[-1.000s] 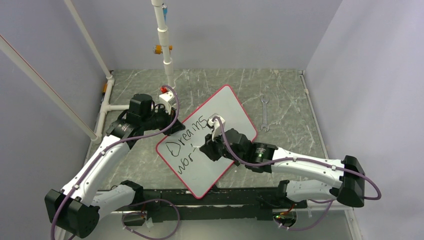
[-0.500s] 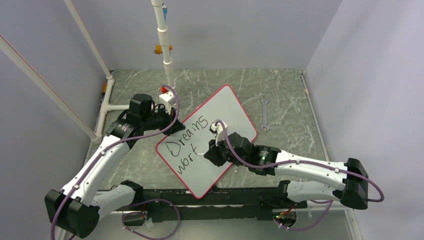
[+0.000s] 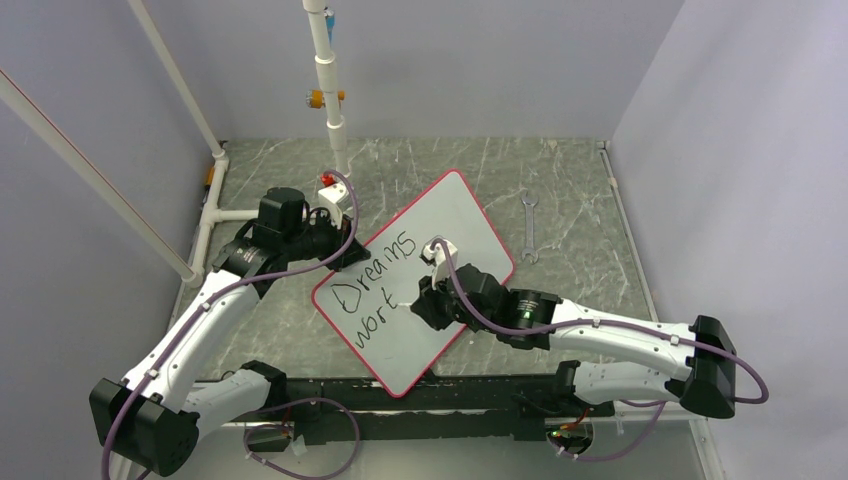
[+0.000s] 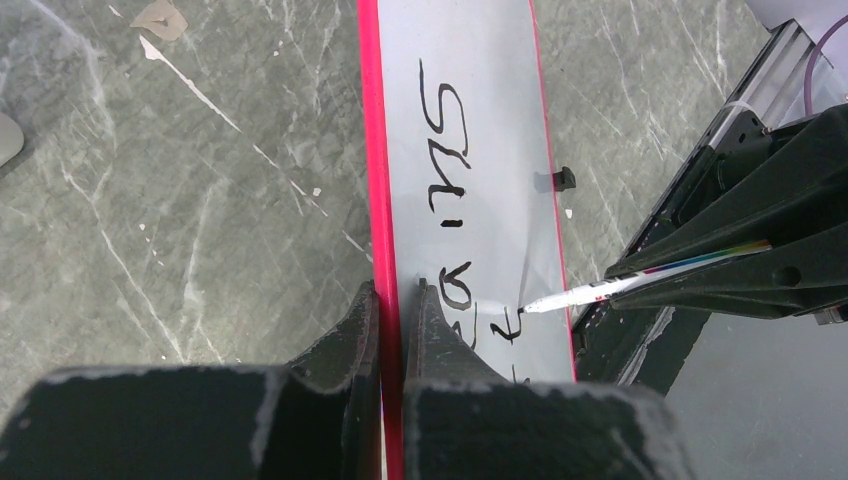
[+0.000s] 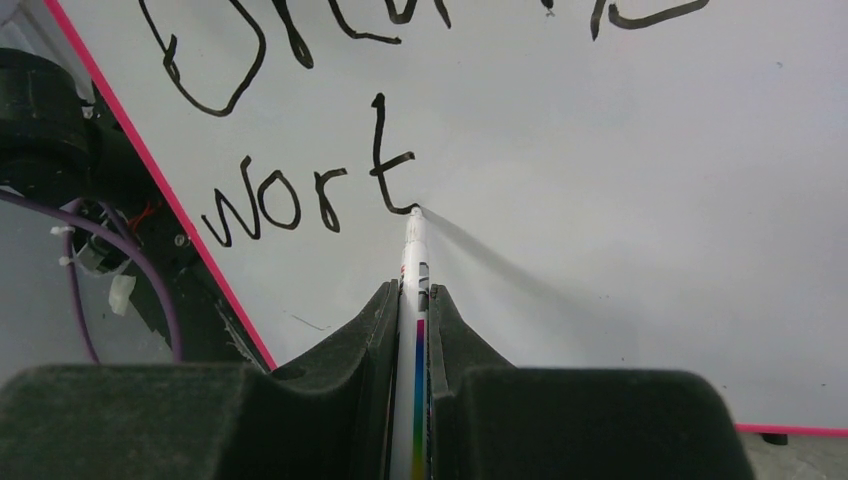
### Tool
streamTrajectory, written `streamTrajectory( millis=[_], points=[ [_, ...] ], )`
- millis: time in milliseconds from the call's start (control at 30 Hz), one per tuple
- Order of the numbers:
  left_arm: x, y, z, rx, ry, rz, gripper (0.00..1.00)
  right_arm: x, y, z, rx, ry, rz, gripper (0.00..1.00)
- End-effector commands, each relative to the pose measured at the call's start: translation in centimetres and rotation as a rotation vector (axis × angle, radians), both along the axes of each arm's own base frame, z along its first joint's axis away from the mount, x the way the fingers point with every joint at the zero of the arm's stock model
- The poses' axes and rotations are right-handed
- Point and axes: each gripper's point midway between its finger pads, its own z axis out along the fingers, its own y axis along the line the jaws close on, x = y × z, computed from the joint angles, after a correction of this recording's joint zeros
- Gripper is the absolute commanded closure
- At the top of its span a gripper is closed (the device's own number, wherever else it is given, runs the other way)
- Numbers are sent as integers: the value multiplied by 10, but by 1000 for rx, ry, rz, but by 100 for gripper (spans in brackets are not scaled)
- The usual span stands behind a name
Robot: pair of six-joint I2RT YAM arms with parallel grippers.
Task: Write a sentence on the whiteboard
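Observation:
The whiteboard (image 3: 455,215), white with a thin red rim, is tilted diagonally at the table's middle. The sentence (image 3: 372,280) reads "Dreams" with "wort" below it in black. My left gripper (image 3: 352,250) is shut on the board's upper-left rim, one finger on each side of the red edge (image 4: 398,290). My right gripper (image 3: 422,302) is shut on a white marker with a rainbow stripe (image 5: 414,245). The marker tip touches the board at the foot of the "t" (image 5: 385,150). The marker also shows in the left wrist view (image 4: 600,292).
A metal wrench (image 3: 529,228) lies on the grey marble table to the right of the board. A white pipe post (image 3: 330,100) stands at the back, with a pipe frame (image 3: 215,195) along the left. Walls close in on both sides.
My right gripper moved down and toward the near edge with the marker. A "t" was added after "wor". The left arm and board stayed still.

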Motion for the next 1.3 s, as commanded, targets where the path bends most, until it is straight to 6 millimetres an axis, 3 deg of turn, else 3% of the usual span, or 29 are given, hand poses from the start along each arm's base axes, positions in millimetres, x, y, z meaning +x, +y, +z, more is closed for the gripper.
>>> streamTrajectory(
  millis=[0, 367, 467, 933, 1267],
  points=[
    [3, -1, 10, 23, -122, -52, 100, 17, -2, 14, -18, -59, -61, 100],
    [3, 0, 9, 27, -119, -49, 100, 21, 1, 68, 101, -135, -56, 100],
    [4, 0, 8, 28, -119, -49, 100, 25, 3, 74, 108, -153, -61, 100],
    [3, -1, 7, 34, -118, -50, 100, 45, 11, 63, 98, -131, -85, 100],
    [3, -1, 7, 35, -118, -49, 100, 41, 6, 41, 71, -89, -77, 100]
  ],
)
